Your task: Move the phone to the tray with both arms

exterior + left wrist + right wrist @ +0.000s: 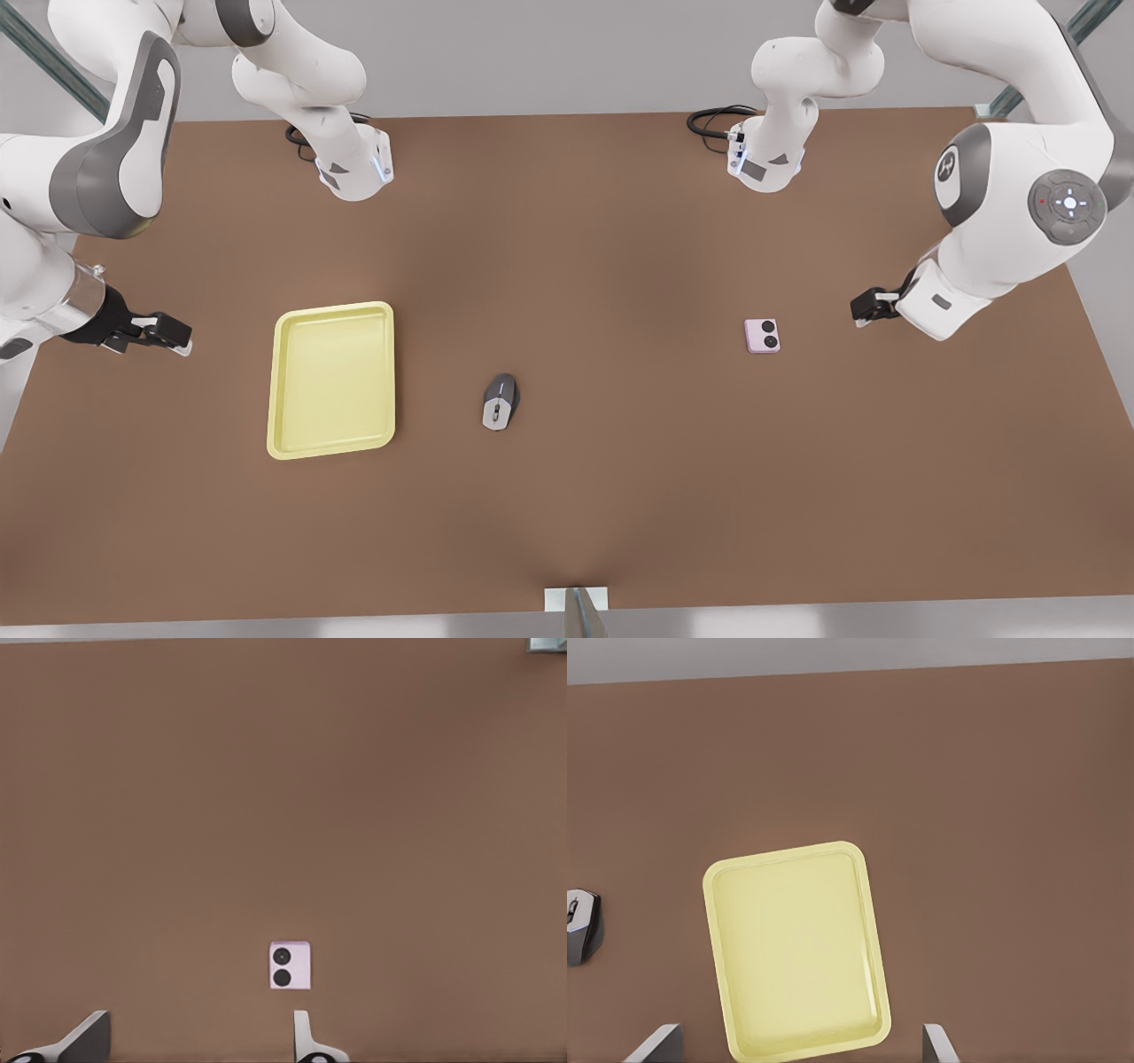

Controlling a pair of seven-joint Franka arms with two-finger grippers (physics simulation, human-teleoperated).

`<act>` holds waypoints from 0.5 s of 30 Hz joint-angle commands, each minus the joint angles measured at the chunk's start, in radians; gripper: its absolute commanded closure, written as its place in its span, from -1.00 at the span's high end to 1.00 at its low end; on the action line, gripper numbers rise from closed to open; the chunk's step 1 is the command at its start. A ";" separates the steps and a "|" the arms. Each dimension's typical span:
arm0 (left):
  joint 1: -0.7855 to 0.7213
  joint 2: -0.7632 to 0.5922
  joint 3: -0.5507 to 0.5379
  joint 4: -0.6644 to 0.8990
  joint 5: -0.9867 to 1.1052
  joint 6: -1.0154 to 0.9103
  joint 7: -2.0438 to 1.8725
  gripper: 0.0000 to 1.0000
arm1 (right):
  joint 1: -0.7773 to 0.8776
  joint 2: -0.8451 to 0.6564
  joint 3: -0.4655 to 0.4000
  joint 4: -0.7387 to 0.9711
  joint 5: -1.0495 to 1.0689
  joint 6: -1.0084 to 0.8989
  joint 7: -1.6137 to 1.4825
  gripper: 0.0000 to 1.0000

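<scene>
phone: small pink flat squarish phone (762, 336) looks light, stiff, slick; pinch its side edges
left gripper (872, 307): at phone's 3 o'clock, fingers apart
right gripper (163, 336): at pale yellow rimmed tray's (288, 439) 9 o'clock, spread wide

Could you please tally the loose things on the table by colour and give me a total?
Pink: 1, the phone
Pale yellow: 1, the tray
Grey and black: 1, the mouse
Total: 3

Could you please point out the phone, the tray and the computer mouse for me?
phone (762, 336): front view, middle of its pink face.
tray (331, 310): front view, far rim.
computer mouse (500, 401): front view, middle of its top.
</scene>
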 commanded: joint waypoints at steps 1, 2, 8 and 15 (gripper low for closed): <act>-0.001 0.004 0.000 -0.001 0.001 -0.012 0.157 1.00 | 0.000 -0.001 0.000 0.000 0.001 0.001 0.001 1.00; -0.004 0.023 -0.002 -0.007 -0.003 -0.008 0.146 1.00 | 0.002 -0.001 0.001 0.000 0.001 0.001 0.001 1.00; -0.060 -0.046 -0.015 -0.522 -0.086 0.501 -0.156 1.00 | 0.002 -0.001 0.001 0.002 0.004 0.001 0.001 1.00; -0.059 -0.051 0.014 -0.898 -0.092 0.957 -0.162 1.00 | 0.005 -0.007 0.004 0.002 0.011 -0.012 0.000 1.00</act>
